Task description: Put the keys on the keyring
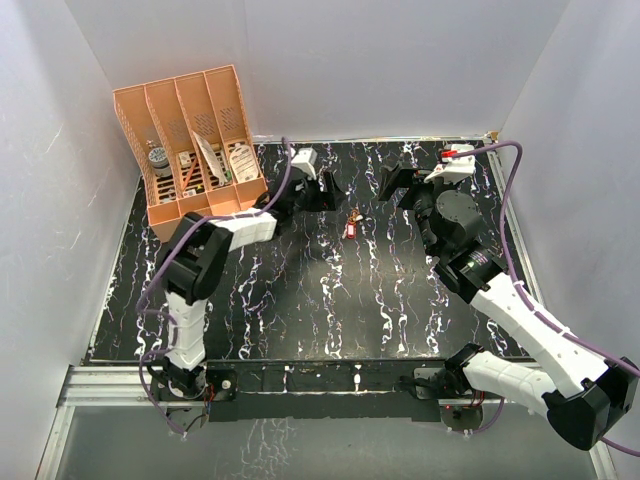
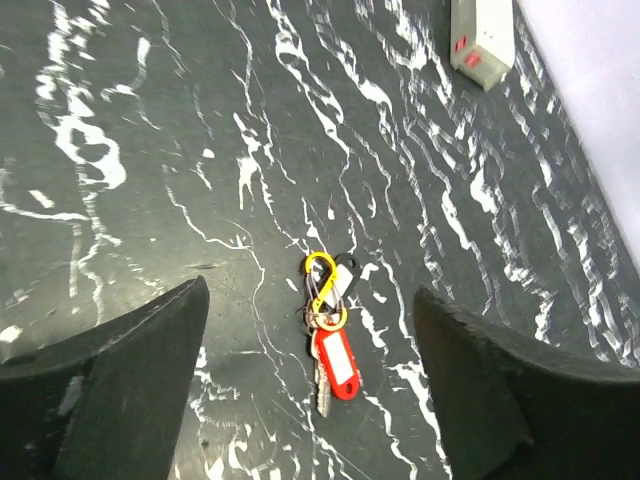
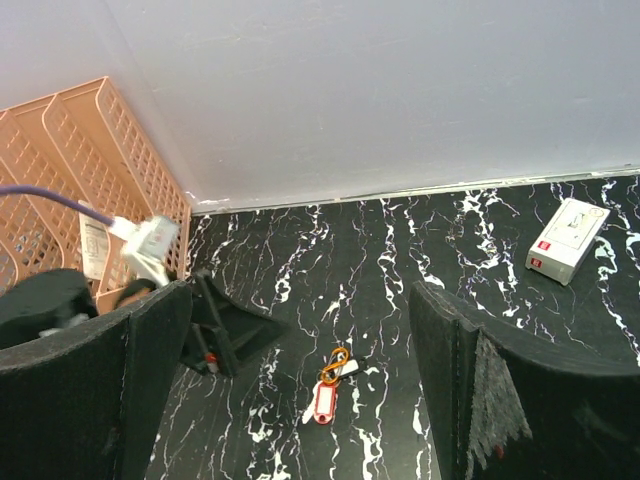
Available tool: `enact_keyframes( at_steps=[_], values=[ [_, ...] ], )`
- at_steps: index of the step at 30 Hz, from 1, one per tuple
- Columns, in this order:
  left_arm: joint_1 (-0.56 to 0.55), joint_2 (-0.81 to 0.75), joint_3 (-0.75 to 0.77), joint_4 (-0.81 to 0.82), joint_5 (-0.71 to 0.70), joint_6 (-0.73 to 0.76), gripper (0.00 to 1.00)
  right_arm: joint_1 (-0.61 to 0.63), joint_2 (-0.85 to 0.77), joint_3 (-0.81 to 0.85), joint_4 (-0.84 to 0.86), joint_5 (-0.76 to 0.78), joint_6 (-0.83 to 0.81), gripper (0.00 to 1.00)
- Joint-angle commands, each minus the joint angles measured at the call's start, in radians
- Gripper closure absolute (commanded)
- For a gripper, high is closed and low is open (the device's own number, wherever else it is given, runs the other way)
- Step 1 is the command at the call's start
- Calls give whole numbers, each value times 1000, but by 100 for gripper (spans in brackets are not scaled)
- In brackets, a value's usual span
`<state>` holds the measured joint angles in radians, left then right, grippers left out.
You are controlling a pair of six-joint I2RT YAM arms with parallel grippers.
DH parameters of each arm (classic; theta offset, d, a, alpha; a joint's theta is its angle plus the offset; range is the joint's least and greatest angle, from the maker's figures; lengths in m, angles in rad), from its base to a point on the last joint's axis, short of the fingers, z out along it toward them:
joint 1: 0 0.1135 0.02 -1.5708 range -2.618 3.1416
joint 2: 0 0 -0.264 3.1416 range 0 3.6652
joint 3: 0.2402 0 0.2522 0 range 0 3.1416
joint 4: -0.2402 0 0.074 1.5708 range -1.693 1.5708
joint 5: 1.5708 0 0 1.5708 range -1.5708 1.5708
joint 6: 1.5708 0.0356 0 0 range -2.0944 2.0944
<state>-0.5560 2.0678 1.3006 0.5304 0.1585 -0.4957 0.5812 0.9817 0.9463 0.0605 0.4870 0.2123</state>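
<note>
The keys and the keyring lie in one small bunch (image 1: pixel 352 226) on the black marbled table, between the two grippers. In the left wrist view the orange-gold keyring (image 2: pixel 321 283) lies flat. The red key (image 2: pixel 338 363) tag and the silver key (image 2: pixel 322 388) lie bunched at its lower end, and a small black-and-white tag (image 2: pixel 346 279) lies beside it. My left gripper (image 1: pixel 330 193) is open just left of the bunch, its fingers (image 2: pixel 140 380) wide apart and holding nothing. My right gripper (image 1: pixel 398 186) is open to the right of the bunch, fingers (image 3: pixel 470 370) apart, with the keyring (image 3: pixel 339 364) and red key (image 3: pixel 323 402) tag below it.
An orange file organizer (image 1: pixel 190 150) with several slots stands at the back left, close behind the left arm. A small white box (image 1: pixel 458 153) with a red mark lies at the back right near the wall, also seen as the white box (image 3: pixel 567 240).
</note>
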Motion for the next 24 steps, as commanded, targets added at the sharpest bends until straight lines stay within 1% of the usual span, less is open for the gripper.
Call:
enact_keyframes(
  at_steps=[1, 2, 5, 6, 7, 8, 10, 12, 16, 20, 24],
  values=[
    [11, -270, -47, -17, -112, 51, 4, -5, -7, 41, 34, -11, 4, 12],
    [10, -314, -63, -24, -126, 59, 2, -5, -5, 40, 35, -10, 5, 12],
    [11, -431, -72, -133, -197, 58, 1, -4, 12, 48, 25, 4, 21, 11],
    [11, -471, -75, -165, -219, 60, 1, -6, 23, 57, 11, 21, 36, 9],
    [9, -508, -85, -182, -237, 66, 1, -7, 35, 68, -7, 48, 57, 3],
    [8, -553, -104, -190, -250, 72, 1, -8, 50, 84, -34, 77, 80, 2],
    [7, -659, -148, -199, -279, 81, 1, -8, 80, 118, -84, 118, 115, 2],
    [6, -736, -174, -245, -322, 87, 1, -9, 101, 134, -106, 127, 140, 2],
    [1, -880, -236, -318, -398, 87, 1, -9, 94, 115, -82, 86, 177, 2],
    [0, -981, -261, -340, -429, 101, 1, -9, 84, 85, -50, 54, 191, 2],
    [0, -1013, -255, -369, -432, 99, 1, -9, 85, 95, -71, 50, 193, 2]
  ],
)
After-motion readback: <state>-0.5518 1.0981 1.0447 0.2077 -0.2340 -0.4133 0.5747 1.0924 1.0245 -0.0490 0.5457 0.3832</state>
